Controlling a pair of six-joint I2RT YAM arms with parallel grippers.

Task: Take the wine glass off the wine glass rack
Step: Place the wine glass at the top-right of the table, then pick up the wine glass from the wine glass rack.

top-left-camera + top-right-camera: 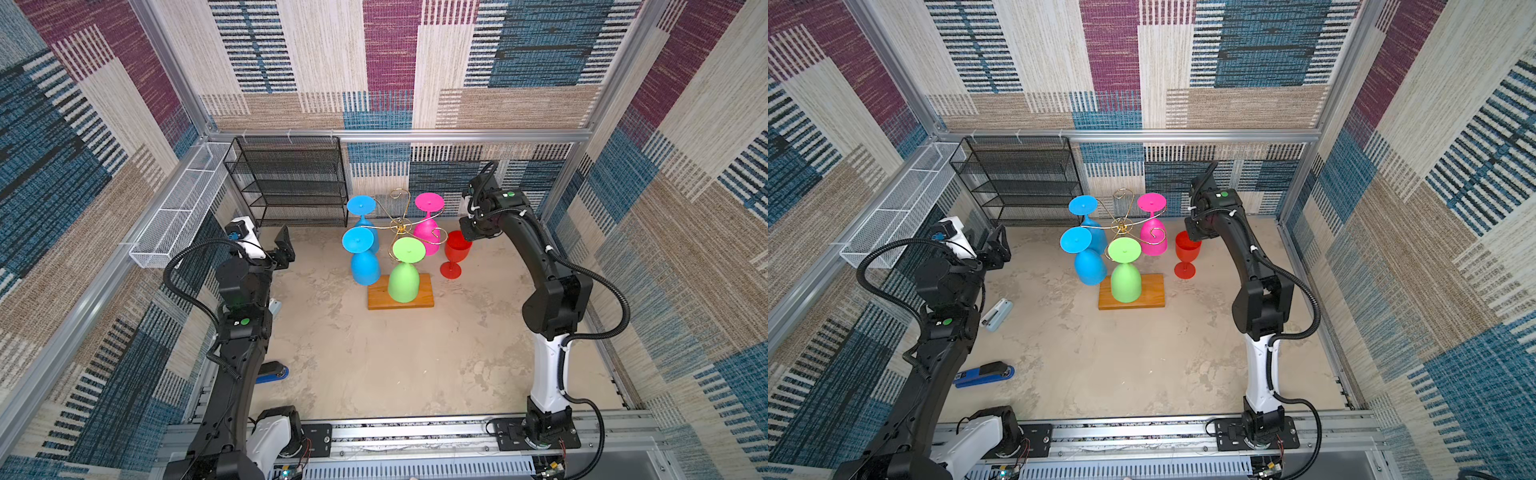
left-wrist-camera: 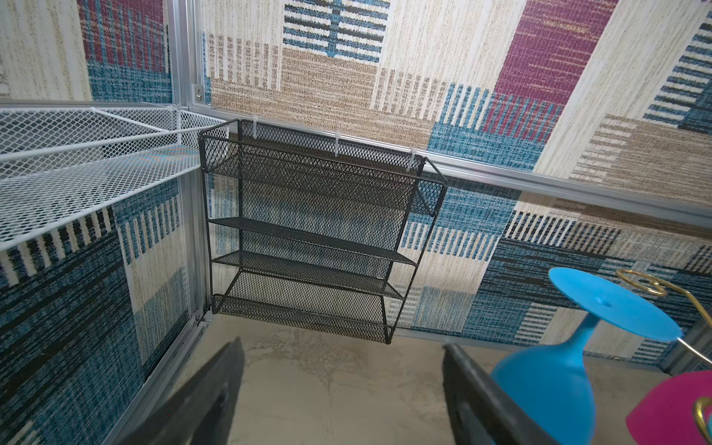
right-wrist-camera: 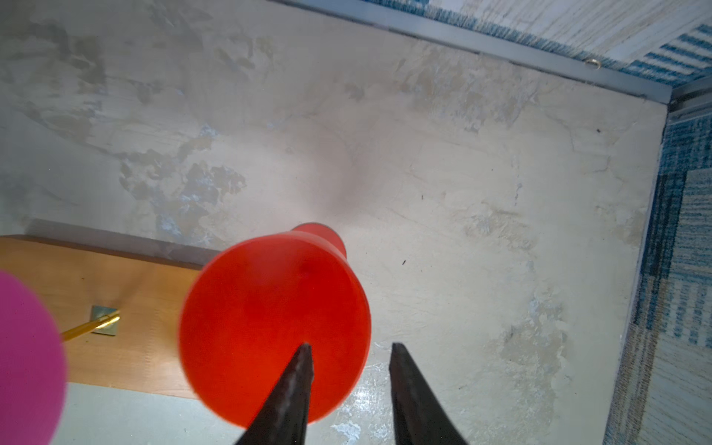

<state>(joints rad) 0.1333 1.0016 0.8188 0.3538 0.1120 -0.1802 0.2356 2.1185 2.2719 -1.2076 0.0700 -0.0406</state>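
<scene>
The right pincer (image 3: 351, 345) hung spread astride the rim of the red wine glass (image 3: 269, 304), not pinching it, likely because the glass already stood upright on the desk (image 3: 462, 192) just beside the wine glass rack (image 1: 422, 298). The left pincer (image 2: 343, 343) hung spread and empty, well apart.

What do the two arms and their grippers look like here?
The left arm and right arm are mostly black, each with a white link, a round green sticker and a black ribbed cable hose looping alongside. The left gripper and right gripper have black tapered fingers.
</scene>
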